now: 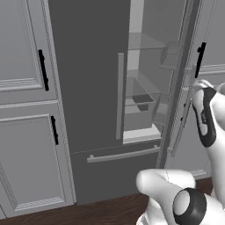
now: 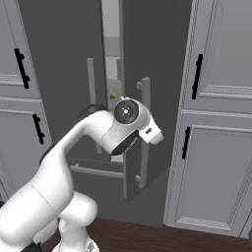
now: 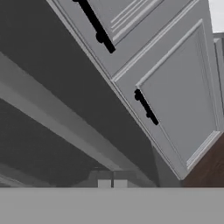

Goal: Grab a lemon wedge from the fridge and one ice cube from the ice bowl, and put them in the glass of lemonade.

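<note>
The fridge is tall and dark grey, and its right door stands partly open. Glass shelves and a drawer show through the gap. On a shelf inside lies the lemon wedge, a tiny yellow-green speck just above my arm's wrist. In the hand view my gripper is shut, its two tips almost touching with nothing between them. It sits close against the dark door, beside the light grey bar handle. The ice bowl and the glass of lemonade are out of view.
Lighter panelled cabinets with black handles flank the fridge on both sides. The freezer drawer's bar handle runs across below the doors. Dark wood floor lies in front.
</note>
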